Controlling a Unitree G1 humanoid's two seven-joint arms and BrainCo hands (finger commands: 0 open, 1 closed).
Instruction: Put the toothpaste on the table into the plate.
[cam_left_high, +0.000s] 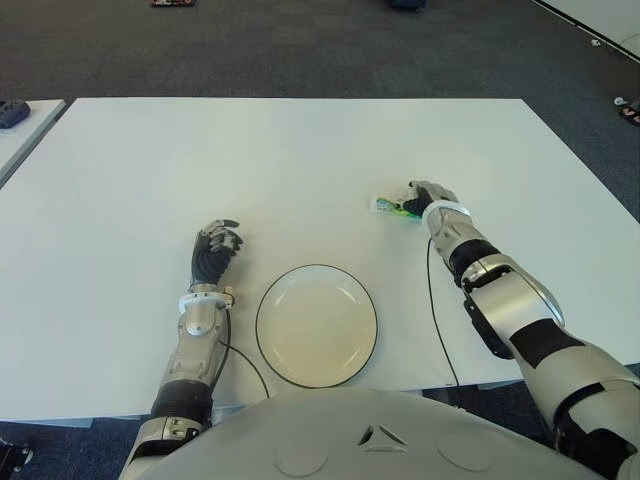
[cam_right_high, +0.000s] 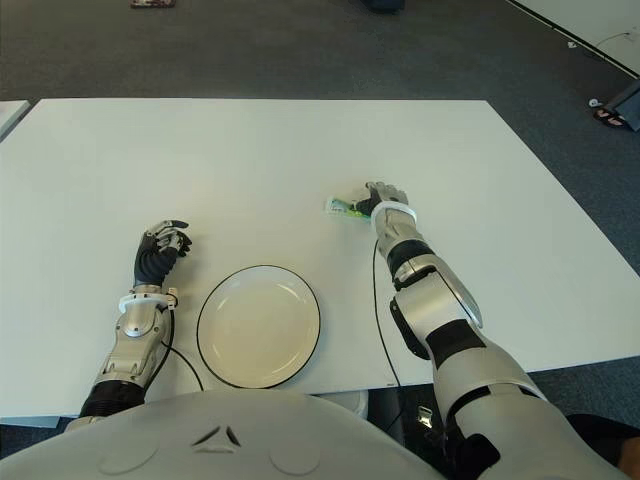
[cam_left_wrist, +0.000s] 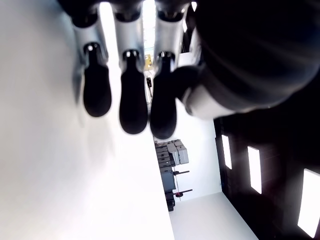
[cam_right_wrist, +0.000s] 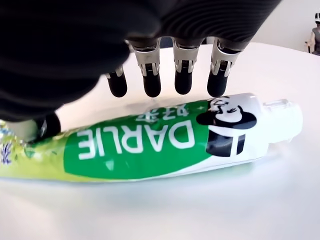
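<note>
A green and white toothpaste tube (cam_right_wrist: 150, 145) lies flat on the white table (cam_left_high: 250, 160), right of centre (cam_left_high: 388, 206). My right hand (cam_left_high: 430, 198) hovers over it. Its fingers (cam_right_wrist: 150, 82) arch above the tube with their tips past its far side, and the thumb (cam_right_wrist: 47, 125) sits by the tube's near end. The hand is open, not closed on the tube. A round white plate (cam_left_high: 316, 330) with a dark rim sits empty near the table's front edge, left of the tube. My left hand (cam_left_high: 215, 245) shows left of the plate, fingers relaxed and holding nothing.
A thin black cable (cam_left_high: 437, 310) runs along the table beside my right forearm. A second table with a dark object (cam_left_high: 10, 112) stands at the far left. Dark carpet surrounds the table.
</note>
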